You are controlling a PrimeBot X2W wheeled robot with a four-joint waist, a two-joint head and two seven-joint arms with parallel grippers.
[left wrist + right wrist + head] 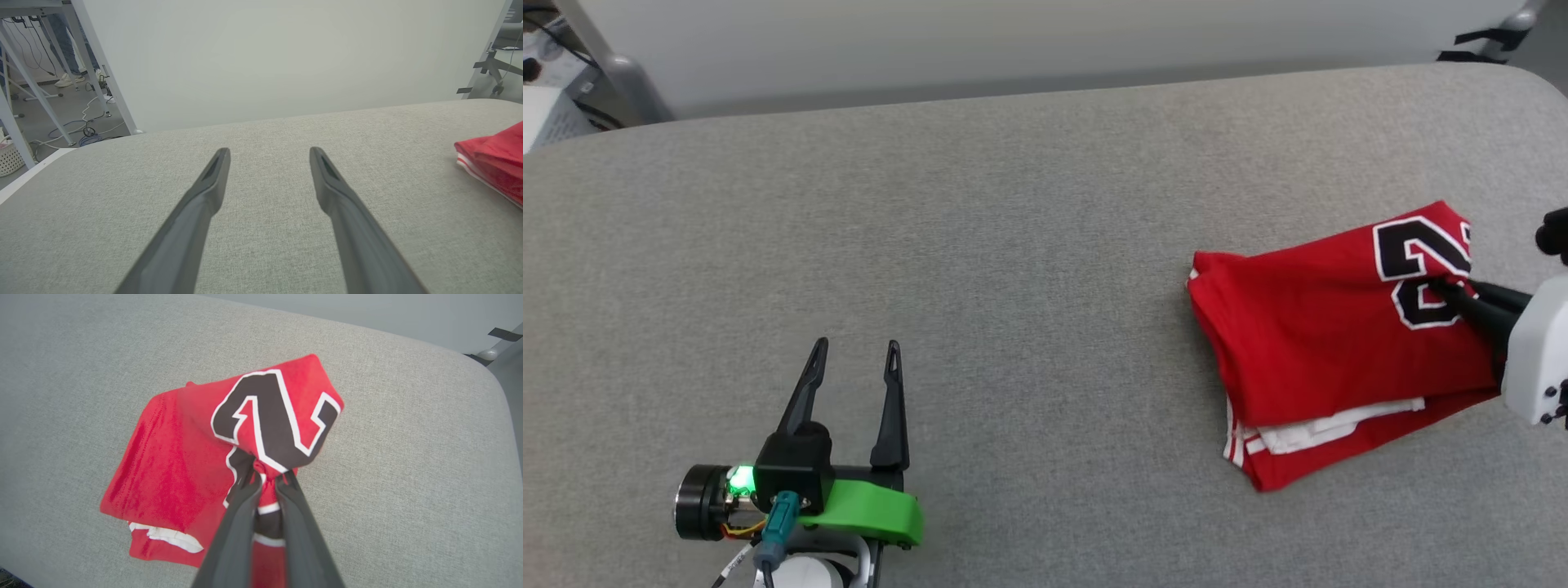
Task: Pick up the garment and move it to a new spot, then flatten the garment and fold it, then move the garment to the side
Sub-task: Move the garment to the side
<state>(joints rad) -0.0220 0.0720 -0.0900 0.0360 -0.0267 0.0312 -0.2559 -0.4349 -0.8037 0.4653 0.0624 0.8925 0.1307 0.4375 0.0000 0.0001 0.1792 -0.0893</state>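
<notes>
Two grippers: right gripper clenched on garment at right edge; left gripper splayed, empty, well left.

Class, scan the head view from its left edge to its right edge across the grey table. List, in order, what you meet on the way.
left hand, open and empty → garment, a folded red bundle → right hand, shut on the garment's right end
</notes>
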